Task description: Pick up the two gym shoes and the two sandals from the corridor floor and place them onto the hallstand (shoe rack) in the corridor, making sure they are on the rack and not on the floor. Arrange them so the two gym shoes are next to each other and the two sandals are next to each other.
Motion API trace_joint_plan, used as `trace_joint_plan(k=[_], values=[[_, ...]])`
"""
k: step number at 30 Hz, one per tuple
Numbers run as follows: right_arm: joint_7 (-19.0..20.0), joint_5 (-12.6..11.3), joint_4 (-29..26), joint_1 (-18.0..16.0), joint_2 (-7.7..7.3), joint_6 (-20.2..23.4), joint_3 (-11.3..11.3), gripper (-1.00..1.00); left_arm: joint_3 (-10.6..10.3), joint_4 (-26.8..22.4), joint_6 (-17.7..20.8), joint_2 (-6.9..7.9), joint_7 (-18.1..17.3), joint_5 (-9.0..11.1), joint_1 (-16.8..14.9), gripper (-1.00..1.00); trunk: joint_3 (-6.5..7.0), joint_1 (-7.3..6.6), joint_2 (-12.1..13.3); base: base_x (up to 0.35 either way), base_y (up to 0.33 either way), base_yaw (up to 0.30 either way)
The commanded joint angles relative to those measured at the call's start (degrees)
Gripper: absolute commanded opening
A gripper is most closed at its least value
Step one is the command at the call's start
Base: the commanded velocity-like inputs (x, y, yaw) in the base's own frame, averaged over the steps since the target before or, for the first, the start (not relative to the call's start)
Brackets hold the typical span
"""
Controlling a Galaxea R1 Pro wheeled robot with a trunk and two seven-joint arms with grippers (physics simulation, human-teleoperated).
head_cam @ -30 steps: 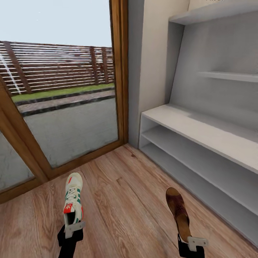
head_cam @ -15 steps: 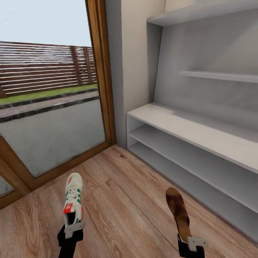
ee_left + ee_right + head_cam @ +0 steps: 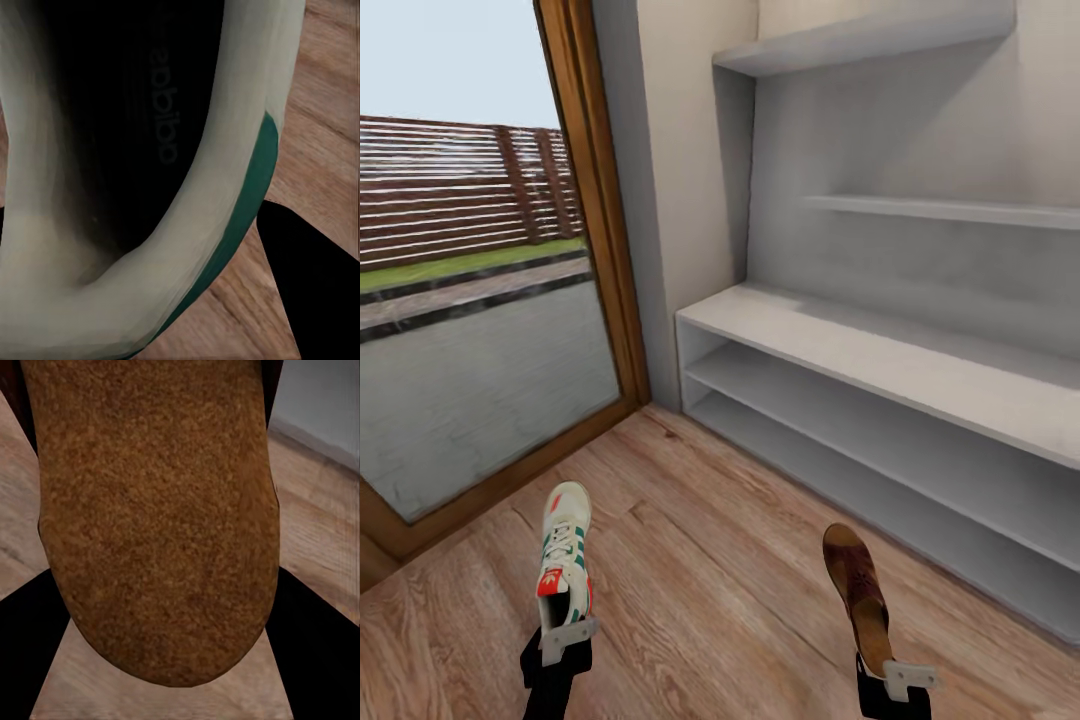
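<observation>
My left gripper [image 3: 565,632] is shut on the heel of a gym shoe [image 3: 564,553], an off-white sneaker with green stripes and a red tongue, held above the corridor floor [image 3: 700,560] with its toe pointing away. The left wrist view looks into that gym shoe [image 3: 217,187] from close up. My right gripper [image 3: 900,678] is shut on the heel end of a dark brown sandal [image 3: 857,590], also held off the floor. Its mottled footbed [image 3: 157,510] faces the right wrist camera. The light-grey hallstand [image 3: 880,360] stands ahead and to the right, its two shelf slots bare.
A tall glass door with a brown wooden frame [image 3: 595,220] stands at the left, with a yard and a fence beyond. A pale wall column [image 3: 680,170] separates it from the hallstand. Floating grey shelves [image 3: 930,210] hang above the unit's flat top.
The whole view has swung to the right: door and hallstand have shifted left in the picture. Both grippers keep the shoe and the sandal in the same place in the frame.
</observation>
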Motion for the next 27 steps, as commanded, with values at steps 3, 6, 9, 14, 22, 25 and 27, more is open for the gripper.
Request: trace_joint_plan(k=[3,6,9,14,22,25,27], values=[[-0.3,0.0,0.0,0.0,-0.02,-0.1,0.1,-1.0,0.2,0.0,-0.2,-0.04,-0.2,0.1,0.0,-1.0,-0.04,-0.04,0.0,-0.146,0.137,-0.271],[-0.3,0.0,0.0,0.0,-0.02,-0.1,0.1,-1.0,0.2,0.0,-0.2,-0.04,-0.2,0.1,0.0,-1.0,-0.04,-0.04,0.0,-0.039,0.037,-0.271],[-0.3,0.0,0.0,0.0,-0.02,-0.1,0.1,-1.0,0.2,0.0,-0.2,-0.04,-0.2,0.1,0.0,-1.0,-0.04,-0.04,0.0,-0.01,0.01,-0.271],[-0.3,0.0,0.0,0.0,-0.02,-0.1,0.1,-1.0,0.2,0.0,-0.2,-0.04,-0.2,0.1,0.0,-1.0,-0.04,-0.04,0.0,-0.001,0.001,-0.271],[-0.3,0.0,0.0,0.0,-0.02,-0.1,0.1,-1.0,0.1,0.0,-0.2,-0.04,-0.2,0.1,0.0,-1.0,-0.04,-0.04,0.0,-0.087,0.077,-0.271],[-0.3,0.0,0.0,0.0,-0.02,-0.1,0.1,-1.0,0.1,0.0,-0.2,-0.04,-0.2,0.1,0.0,-1.0,-0.04,-0.04,0.0,-0.159,0.161,-0.271],[-0.3,0.0,-0.1,0.0,-0.02,-0.1,0.1,-1.0,0.1,0.0,-0.2,-0.04,-0.2,0.1,0.0,-1.0,-0.04,-0.04,0.0,-0.064,0.066,-0.271]])
